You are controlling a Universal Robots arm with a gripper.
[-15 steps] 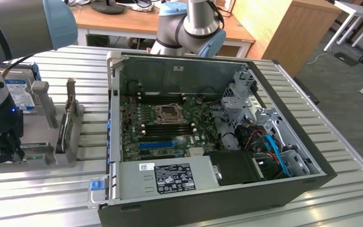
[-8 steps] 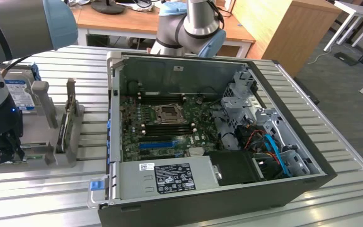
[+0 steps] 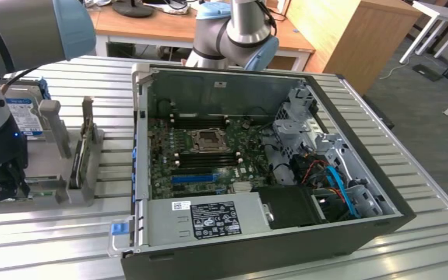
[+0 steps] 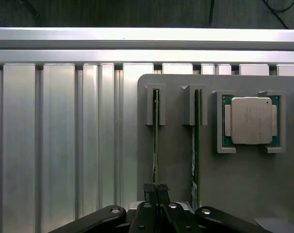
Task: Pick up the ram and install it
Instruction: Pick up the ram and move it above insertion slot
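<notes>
Wrist view: the ram (image 4: pixel 155 136) stands on edge in a slot of the grey holder (image 4: pixel 176 155), which lies on the ribbed metal table (image 4: pixel 64 145). A second stick (image 4: pixel 194 145) stands just beside it, and a processor (image 4: pixel 249 120) lies further along. The gripper (image 4: pixel 155 188) sits over the ram's upper edge, its fingers (image 4: pixel 148 190) drawn nearly together and pinching the thin board. The stick is judged light, stiff and fragile (chips and contacts should bear no load), so its bare long edge is the sound place to hold. Exterior view: the open computer case (image 3: pixel 208 90) stands close beside the holder.
</notes>
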